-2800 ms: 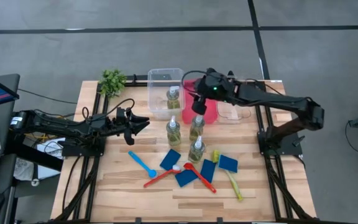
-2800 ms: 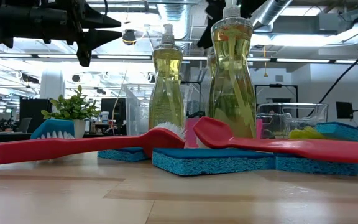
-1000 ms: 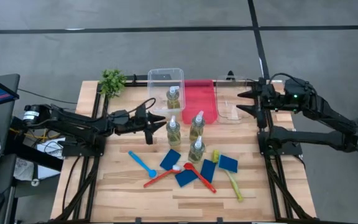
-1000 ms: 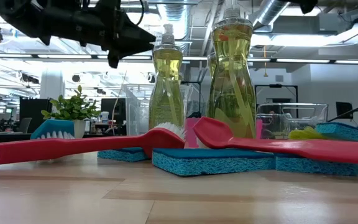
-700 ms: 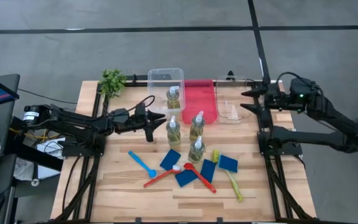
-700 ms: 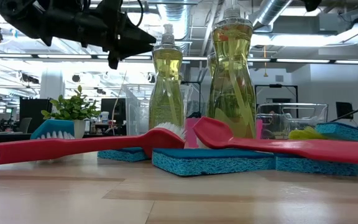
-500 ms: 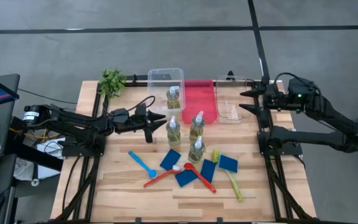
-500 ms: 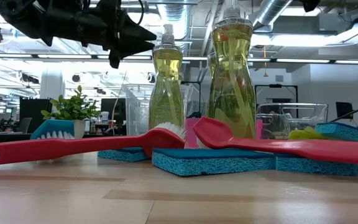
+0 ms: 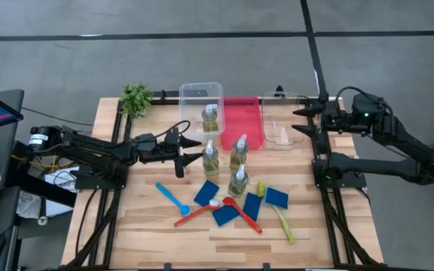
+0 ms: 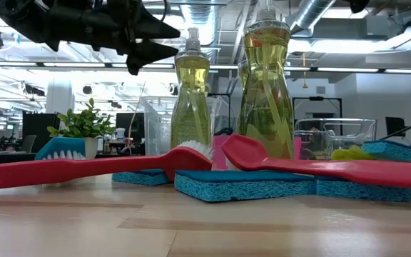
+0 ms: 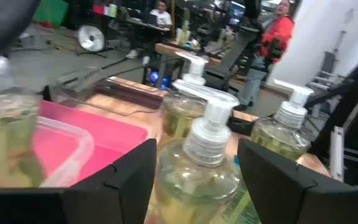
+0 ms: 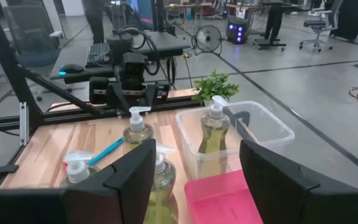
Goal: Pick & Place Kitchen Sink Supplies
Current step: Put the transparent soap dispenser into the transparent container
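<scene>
Three clear bottles of yellow-green liquid stand upright on the wooden table: the left one [image 9: 210,159], one [image 9: 238,153] beside it and one [image 9: 238,181] nearer. Another bottle [image 9: 210,118] stands in the clear bin [image 9: 191,98]. My left gripper [image 9: 189,154] points level at the left bottle [image 11: 204,155] from the table's left. It is open, with the fingers just short of the bottle and its white top showing between them. Blue sponges [image 9: 206,192] and brushes [image 9: 173,198] lie flat near the front. My right gripper [image 9: 294,121] waits open at the far right.
A red bin [image 9: 243,120] and a second clear bin [image 9: 281,129] stand at the far edge, right of the first bin. A small green plant [image 9: 136,98] is at the far left corner. Bare wood lies along the near edge and the left side.
My left gripper has opened its fingers wide after moving right to just left of the left bottle. The bottles, sponges and brushes have not moved.
</scene>
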Controlling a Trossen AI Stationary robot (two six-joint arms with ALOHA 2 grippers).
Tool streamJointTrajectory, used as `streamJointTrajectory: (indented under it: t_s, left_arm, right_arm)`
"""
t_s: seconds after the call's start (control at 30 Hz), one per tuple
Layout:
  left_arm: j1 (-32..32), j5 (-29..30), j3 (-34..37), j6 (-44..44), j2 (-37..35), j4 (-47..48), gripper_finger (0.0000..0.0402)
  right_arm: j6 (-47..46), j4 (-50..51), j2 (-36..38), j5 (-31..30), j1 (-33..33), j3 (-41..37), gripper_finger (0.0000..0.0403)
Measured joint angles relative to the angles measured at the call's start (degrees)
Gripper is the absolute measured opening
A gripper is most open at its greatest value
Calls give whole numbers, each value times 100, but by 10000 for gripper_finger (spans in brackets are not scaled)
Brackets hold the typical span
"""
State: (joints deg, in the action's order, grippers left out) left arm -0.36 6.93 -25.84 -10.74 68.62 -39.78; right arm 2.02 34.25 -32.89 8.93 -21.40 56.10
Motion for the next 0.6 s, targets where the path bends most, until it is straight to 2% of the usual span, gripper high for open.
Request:
streamJointTrajectory:
  t_s: [0.13,0.37,0.6]
  left_arm:
    - [-1,-249,-268,273,309,2,220]
    - [111,-313,-468,454,577,45,223]
    - [408,-893,-586,455,860,17,217]
  right_arm:
    - [-2,3,-4,2,1,0,225]
    - [-59,3,-2,2,1,0,225]
    - [-61,3,-4,2,-1,0,225]
